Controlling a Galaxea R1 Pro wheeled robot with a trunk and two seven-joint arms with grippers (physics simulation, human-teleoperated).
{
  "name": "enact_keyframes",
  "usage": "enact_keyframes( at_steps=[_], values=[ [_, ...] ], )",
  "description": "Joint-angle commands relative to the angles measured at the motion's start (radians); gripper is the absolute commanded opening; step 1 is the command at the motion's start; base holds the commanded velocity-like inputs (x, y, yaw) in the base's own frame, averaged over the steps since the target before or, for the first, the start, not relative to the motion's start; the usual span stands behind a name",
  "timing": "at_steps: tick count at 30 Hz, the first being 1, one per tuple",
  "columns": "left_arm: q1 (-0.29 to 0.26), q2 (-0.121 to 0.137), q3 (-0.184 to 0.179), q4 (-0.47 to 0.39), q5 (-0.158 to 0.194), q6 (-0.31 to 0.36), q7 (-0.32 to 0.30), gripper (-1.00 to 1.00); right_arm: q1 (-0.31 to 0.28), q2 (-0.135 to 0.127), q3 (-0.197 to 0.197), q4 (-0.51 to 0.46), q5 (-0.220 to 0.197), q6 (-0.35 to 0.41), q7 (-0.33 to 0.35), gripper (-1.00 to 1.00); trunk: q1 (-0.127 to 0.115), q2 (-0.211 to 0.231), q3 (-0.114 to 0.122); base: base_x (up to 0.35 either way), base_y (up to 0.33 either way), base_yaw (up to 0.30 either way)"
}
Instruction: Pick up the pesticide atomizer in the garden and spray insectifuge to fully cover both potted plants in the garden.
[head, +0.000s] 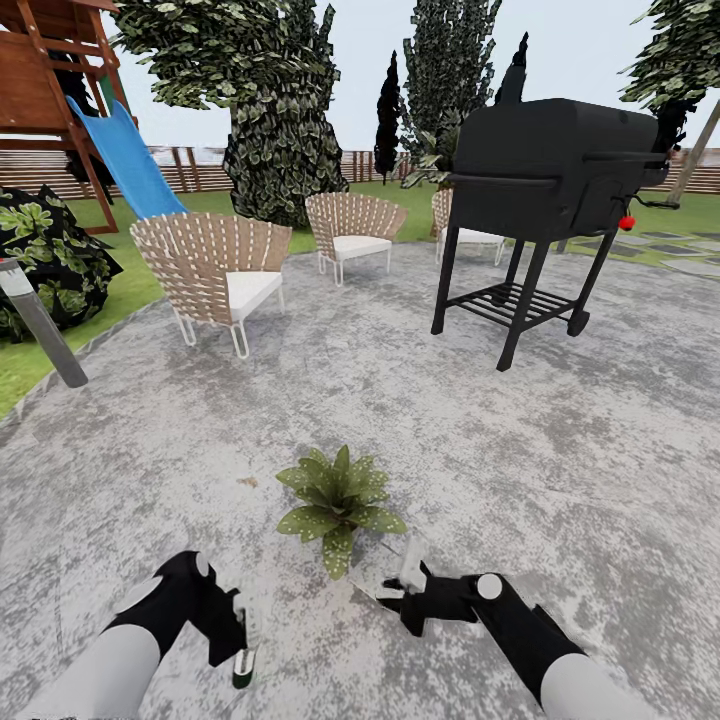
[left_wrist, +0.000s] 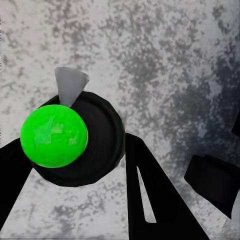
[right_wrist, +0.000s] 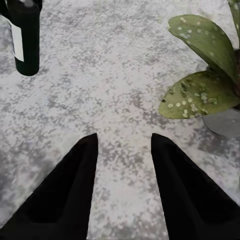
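A potted plant (head: 338, 500), a low rosette of white-speckled green leaves, stands on the grey paved patio (head: 560, 470) just ahead of both grippers. My left gripper (head: 240, 628) is shut on the pesticide atomizer (head: 244, 655), a slim dark green bottle hanging down from it near the plant's left. From the left wrist camera, the atomizer (left_wrist: 55, 136) is end-on between the black fingers (left_wrist: 150, 195), showing a bright green cap and a pale nozzle. My right gripper (head: 392, 578) is open and empty, close to the plant's right side. In the right wrist view, the leaves (right_wrist: 200, 95), the grey pot (right_wrist: 227, 122) and the atomizer (right_wrist: 25, 40) lie beyond the spread fingers (right_wrist: 65, 195). The other potted plant is out of view.
A black grill (head: 540, 200) on legs stands at the back right of the patio. Woven chairs (head: 215, 265) (head: 352, 225) sit behind the plant. A grey post (head: 40, 325), a leafy bush (head: 40, 250) and a blue slide (head: 125, 160) are on the lawn at the left.
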Motion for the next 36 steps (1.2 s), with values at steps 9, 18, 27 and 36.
enact_keyframes(
  at_steps=[9,18,27,36],
  values=[
    [-0.023,-0.050,0.006,-0.002,-0.008,0.050,-0.001,-1.00,-0.015,0.077,0.003,-0.017,0.011,-0.005,0.013,-1.00,0.000,0.000,-0.001,0.000,0.000,0.000],
    [-0.025,-0.078,0.006,-0.001,-0.006,0.047,0.006,-1.00,-0.023,0.130,0.038,-0.018,0.012,-0.005,0.046,-1.00,0.000,0.000,-0.001,0.000,0.000,0.000],
    [-0.026,-0.075,0.006,0.001,-0.003,0.012,0.001,-1.00,-0.024,0.129,0.058,-0.017,0.012,-0.006,0.045,-1.00,0.000,0.000,-0.001,0.000,0.000,0.000],
    [-0.027,-0.079,0.007,0.005,0.004,-0.015,-0.009,-1.00,-0.023,0.124,0.058,-0.015,0.013,-0.007,0.043,-1.00,0.000,0.000,-0.001,0.000,0.000,0.000]
  ],
)
